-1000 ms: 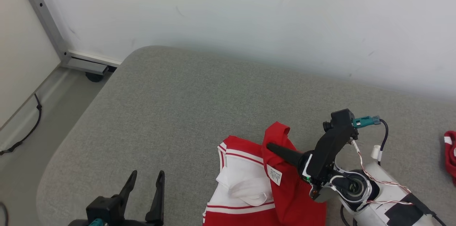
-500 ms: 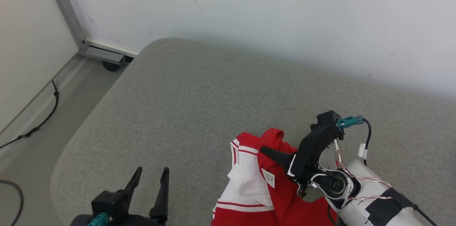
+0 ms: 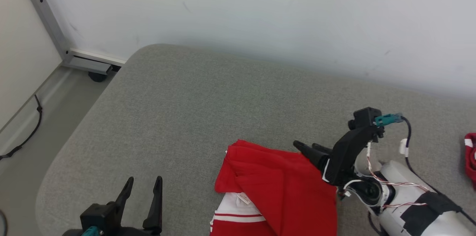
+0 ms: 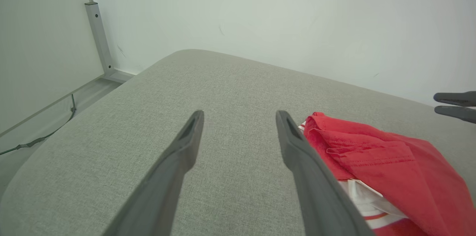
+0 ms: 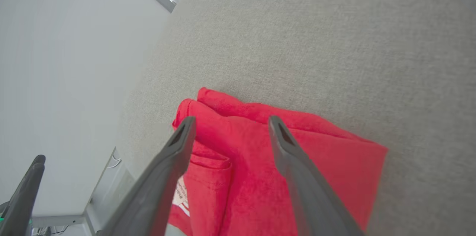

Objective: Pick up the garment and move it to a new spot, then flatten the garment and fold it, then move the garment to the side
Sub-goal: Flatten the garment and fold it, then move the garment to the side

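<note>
The right claw (image 3: 306,146) hovers with fingers spread, gripping nothing; the red garment (image 3: 282,187) lies doubled over on the grey worktop (image 3: 193,98) just beneath its tips, apparently a fold laid down. The left claw (image 3: 143,186), also spread, waits empty, with the garment to its right.

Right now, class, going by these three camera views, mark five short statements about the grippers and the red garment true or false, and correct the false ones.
1. The right gripper is open, gripping nothing. True.
2. The left gripper is shut on the red garment. False: it is open, over bare grey cushion, apart from the garment.
3. A white, red-striped part shows under the garment's red layer. True.
4. The garment hangs off the cushion's left edge. False: it lies on the cushion, by the right gripper.
5. Another red item lies at the head view's right edge. True.
</note>
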`<state>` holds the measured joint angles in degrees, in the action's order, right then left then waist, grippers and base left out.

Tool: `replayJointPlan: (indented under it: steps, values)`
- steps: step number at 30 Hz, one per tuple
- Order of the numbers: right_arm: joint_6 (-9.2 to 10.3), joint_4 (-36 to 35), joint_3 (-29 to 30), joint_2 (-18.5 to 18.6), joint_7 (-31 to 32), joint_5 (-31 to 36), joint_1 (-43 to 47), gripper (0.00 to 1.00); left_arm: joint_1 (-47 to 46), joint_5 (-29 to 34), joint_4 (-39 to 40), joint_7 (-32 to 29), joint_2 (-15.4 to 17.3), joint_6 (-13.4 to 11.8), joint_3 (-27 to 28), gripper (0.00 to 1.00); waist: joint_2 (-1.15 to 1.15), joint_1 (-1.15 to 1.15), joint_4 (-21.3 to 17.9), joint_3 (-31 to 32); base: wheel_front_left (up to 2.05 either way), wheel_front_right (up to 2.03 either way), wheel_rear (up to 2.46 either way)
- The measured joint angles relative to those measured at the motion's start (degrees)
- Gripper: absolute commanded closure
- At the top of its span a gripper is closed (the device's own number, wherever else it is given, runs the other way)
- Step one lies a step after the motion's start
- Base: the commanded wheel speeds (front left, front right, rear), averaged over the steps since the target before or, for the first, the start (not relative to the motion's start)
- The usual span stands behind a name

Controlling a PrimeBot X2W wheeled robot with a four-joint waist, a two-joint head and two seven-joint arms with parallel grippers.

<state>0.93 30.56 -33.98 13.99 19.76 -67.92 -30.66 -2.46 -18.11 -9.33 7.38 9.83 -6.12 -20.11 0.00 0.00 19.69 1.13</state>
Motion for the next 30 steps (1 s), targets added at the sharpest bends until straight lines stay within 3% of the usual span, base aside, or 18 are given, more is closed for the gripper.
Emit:
replayJointPlan:
  steps: [6, 12, 23, 30]
  values:
    - [0.1, -2.56, -1.25, 5.25, -2.22, 4.52, 2.59, 0.0, 1.25, 0.02, 1.08, 0.3, 0.31, -0.42, 0.62, 0.0, 0.0, 0.0, -2.19, -0.18, 0.0, 0.0, 0.0]
    - [0.33, -4.34, -4.41, 8.01, -1.53, 7.23, 5.75, 0.0, 1.18, 0.44, 1.69, 0.32, 0.31, -0.44, 0.86, 0.0, 0.0, 0.0, -3.88, -0.75, 0.0, 0.0, 0.0]
    - [1.21, -4.45, -4.79, 7.78, 0.43, 6.67, 7.33, 0.0, 0.71, 1.63, 1.77, 0.29, -0.26, -0.48, 0.63, 0.0, 0.0, 0.0, -4.24, -1.56, 0.0, 0.0, 0.0]
    - [2.9, -2.27, -5.04, 7.47, 2.21, 6.32, 7.77, 0.0, -0.43, 1.63, 1.85, 0.22, -0.89, -0.48, -0.05, 0.0, 0.0, 0.0, -3.19, -1.72, 0.0, 0.0, 0.0]
